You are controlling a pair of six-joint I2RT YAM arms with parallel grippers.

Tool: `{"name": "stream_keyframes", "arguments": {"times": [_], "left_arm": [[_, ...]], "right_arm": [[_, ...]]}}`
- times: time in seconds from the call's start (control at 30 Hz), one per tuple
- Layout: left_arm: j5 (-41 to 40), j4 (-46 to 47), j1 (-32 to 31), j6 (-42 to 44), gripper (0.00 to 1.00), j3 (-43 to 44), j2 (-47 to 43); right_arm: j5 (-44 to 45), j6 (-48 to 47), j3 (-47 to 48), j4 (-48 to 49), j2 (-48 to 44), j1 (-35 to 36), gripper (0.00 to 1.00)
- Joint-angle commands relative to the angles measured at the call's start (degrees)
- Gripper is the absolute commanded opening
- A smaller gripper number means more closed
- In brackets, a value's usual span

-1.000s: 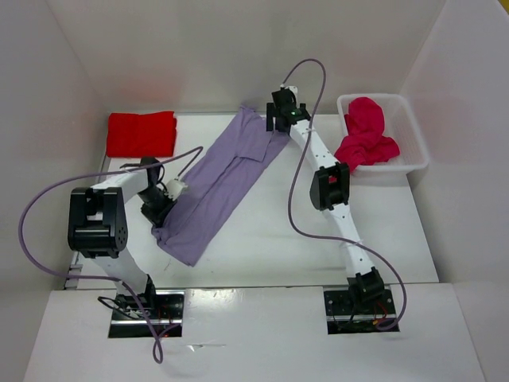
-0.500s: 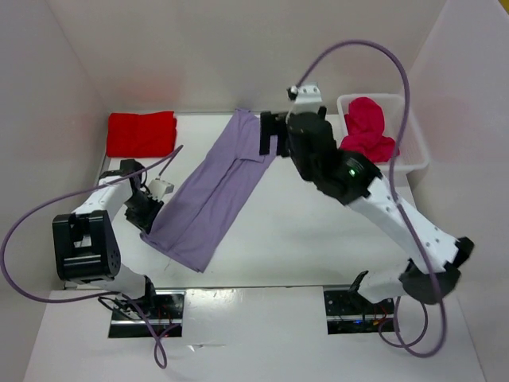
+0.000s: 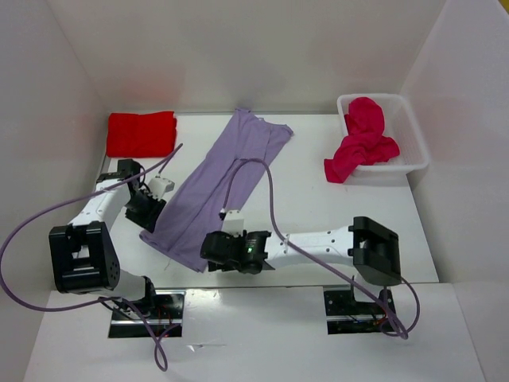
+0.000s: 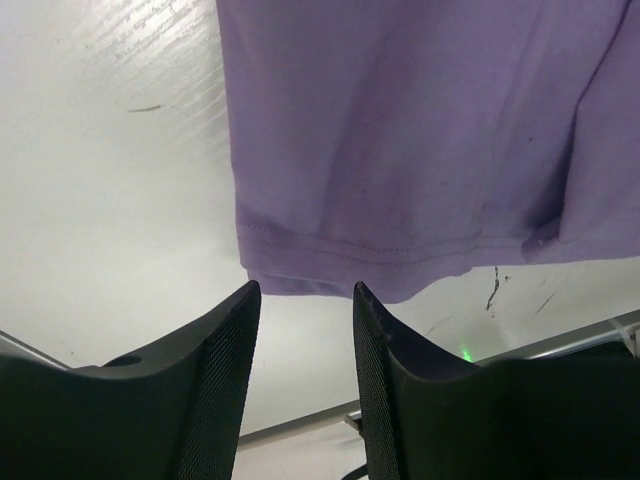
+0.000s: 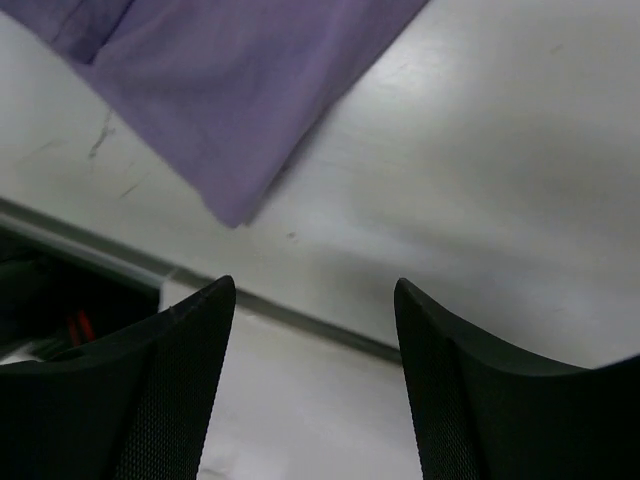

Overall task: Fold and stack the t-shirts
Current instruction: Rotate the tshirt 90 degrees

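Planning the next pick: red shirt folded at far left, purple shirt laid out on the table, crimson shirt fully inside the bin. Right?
Not quite: in the top view the crimson shirt is only partly in the bin; it spills over the rim onto the table. The red shirt and purple shirt are as you say.

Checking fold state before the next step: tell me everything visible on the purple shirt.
The lavender t-shirt is soft plain cloth, folded lengthwise into a long strip with a crease running down it. It lies flat on the white table, diagonal from far centre to near left. Its stitched hem is at the near end, slightly wavy. The left gripper sits just short of the hem, the right gripper off the near corner; both are open, and neither looks to touch it.
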Motion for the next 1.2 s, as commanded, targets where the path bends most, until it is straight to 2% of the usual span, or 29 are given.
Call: {"name": "stream_keyframes", "arguments": {"times": [0.0,0.13,0.37,0.7,0.8,0.83,0.87,0.93,0.97,1.03,1.13,1.17], "left_arm": [[2.9,1.7,0.2,1.0,0.5,-0.7,-0.6],[3.4,2.3,-0.3,0.5,0.5,-0.7,0.6],[3.9,2.8,-0.3,0.5,0.5,-1.4,0.0],[5.5,2.2,-0.3,1.5,0.51,-1.9,-2.8],[5.5,2.2,-0.3,2.0,0.51,-1.9,-2.8],[5.5,2.2,-0.3,2.0,0.51,-1.9,-2.8],[5.5,2.2,-0.3,2.0,0.51,-1.9,-2.8],[5.5,1.7,-0.3,2.0,0.51,-1.4,-2.8],[5.5,1.7,-0.3,2.0,0.51,-0.8,-3.3],[5.5,1.1,-0.3,2.0,0.51,-0.8,-4.5],[5.0,0.6,-0.3,3.3,0.55,0.7,-7.5],[5.0,0.1,-0.3,3.3,0.56,1.7,-9.3]], "right_arm": [[0.2,13.5,2.1,7.5,1.6,2.5,0.7],[-2.6,17.0,2.3,11.2,5.8,3.8,0.68],[-5.2,17.1,10.5,7.9,17.3,1.8,0.68],[-7.8,21.1,8.8,9.9,20.3,-1.9,0.63],[-9.0,21.1,10.3,9.9,21.6,-1.9,0.49],[-9.0,20.5,10.9,9.9,22.6,-1.9,0.42],[-9.8,20.5,11.4,9.9,22.6,-1.9,0.3],[-11.0,20.0,12.1,9.2,23.4,-2.5,0.19],[-11.0,20.0,11.4,9.2,23.4,-2.5,0.1],[-11.0,21.4,7.5,9.2,20.7,-3.0,0.01],[-11.0,23.8,-2.0,9.8,15.3,-4.5,0.0],[-10.4,24.3,-4.6,10.5,10.7,-4.5,0.0]]}}
